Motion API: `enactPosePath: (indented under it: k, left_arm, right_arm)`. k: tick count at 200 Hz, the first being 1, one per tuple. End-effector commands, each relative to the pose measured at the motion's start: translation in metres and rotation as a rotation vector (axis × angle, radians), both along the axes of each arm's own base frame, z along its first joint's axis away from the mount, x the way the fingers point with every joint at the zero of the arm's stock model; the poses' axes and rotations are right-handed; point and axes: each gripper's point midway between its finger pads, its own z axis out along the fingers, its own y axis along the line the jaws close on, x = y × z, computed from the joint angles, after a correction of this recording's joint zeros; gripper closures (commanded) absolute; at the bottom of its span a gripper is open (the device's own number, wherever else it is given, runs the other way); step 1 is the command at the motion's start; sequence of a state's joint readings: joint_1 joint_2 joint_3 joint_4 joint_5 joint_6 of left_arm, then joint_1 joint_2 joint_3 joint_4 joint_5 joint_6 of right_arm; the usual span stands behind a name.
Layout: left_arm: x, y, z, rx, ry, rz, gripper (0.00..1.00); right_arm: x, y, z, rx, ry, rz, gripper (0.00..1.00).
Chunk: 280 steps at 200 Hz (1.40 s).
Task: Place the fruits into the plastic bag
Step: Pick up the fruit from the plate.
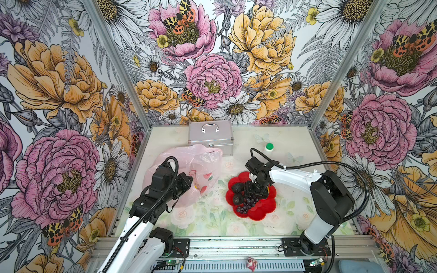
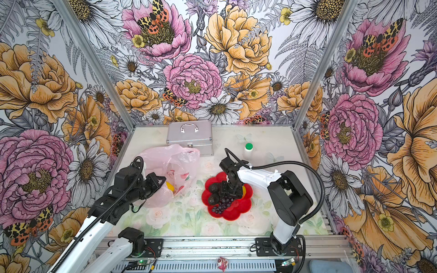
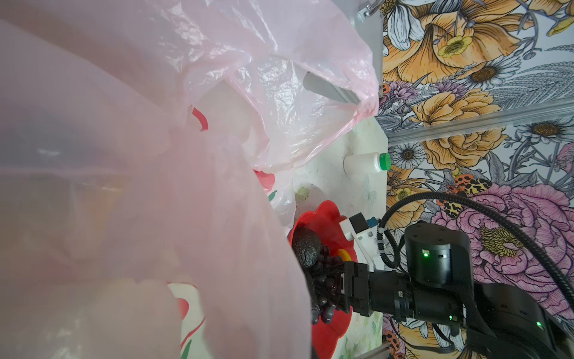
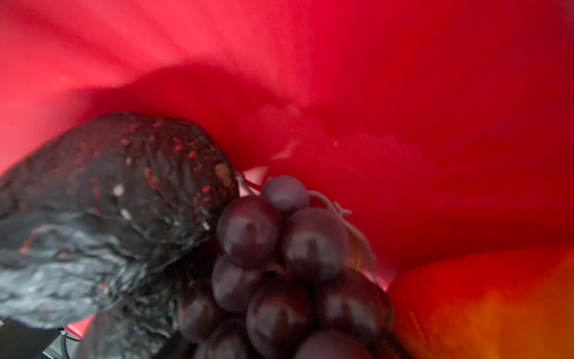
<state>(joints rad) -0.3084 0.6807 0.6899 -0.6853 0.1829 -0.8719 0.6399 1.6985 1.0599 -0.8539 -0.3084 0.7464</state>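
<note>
The pale-pink plastic bag (image 1: 189, 158) (image 2: 160, 156) lies at the left and fills much of the left wrist view (image 3: 124, 155). My left gripper (image 1: 190, 180) (image 2: 163, 180) is shut on its rim. A yellow fruit (image 2: 169, 186) shows inside the bag. On the red flower-shaped plate (image 1: 260, 210) (image 4: 310, 62) lie two dark avocados (image 1: 237, 188) (image 1: 236, 199), a purple grape bunch (image 1: 248, 204) (image 4: 279, 248) and a yellow-orange mango (image 2: 243, 189) (image 4: 481, 304). My right gripper (image 1: 254, 192) (image 2: 229, 191) is down on the plate over the grapes. Its fingertips are hidden.
A silver metal case (image 1: 210, 137) stands at the back, touching the bag. A white bottle with a green cap (image 1: 269, 147) stands behind the plate. Flowered walls close in three sides. A small pink object (image 1: 250, 263) lies on the front rail.
</note>
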Motion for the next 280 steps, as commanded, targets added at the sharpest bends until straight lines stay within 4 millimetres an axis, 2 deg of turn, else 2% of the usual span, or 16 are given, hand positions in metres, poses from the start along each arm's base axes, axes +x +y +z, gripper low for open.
enactPosePath:
  k: [1,20,76,140,178,210,254,280]
  left_arm:
    - [0.0,-0.002,0.007,0.0,-0.014,-0.024,1.0]
    - [-0.001,-0.001,0.006,-0.002,-0.015,-0.024,1.0]
    - [-0.006,0.001,0.001,-0.019,-0.003,-0.004,1.0]
    - [-0.005,0.001,0.011,-0.025,-0.028,-0.001,1.0]
    - [-0.003,0.001,0.016,-0.021,-0.042,-0.004,1.0]
    - [-0.002,-0.001,0.022,-0.024,-0.052,-0.014,1.0]
    - [-0.001,-0.002,0.031,-0.02,-0.074,-0.028,1.0]
    - [-0.001,-0.003,0.034,-0.024,-0.079,-0.031,1.0]
  right_arm:
    - [0.005,0.0,0.007,0.022,-0.039,-0.019,0.49]
    - [0.002,-0.003,0.015,0.036,-0.062,-0.021,0.56]
    - [-0.002,-0.012,0.039,0.105,-0.12,-0.032,0.6]
    - [0.002,-0.016,0.089,0.258,-0.218,-0.072,0.62]
    - [0.007,-0.007,0.134,0.383,-0.284,-0.08,0.62]
    - [0.018,0.002,0.174,0.472,-0.334,-0.088,0.62]
    - [0.052,0.031,0.231,0.597,-0.385,-0.092,0.62]
    - [0.074,0.055,0.255,0.708,-0.388,-0.105,0.62]
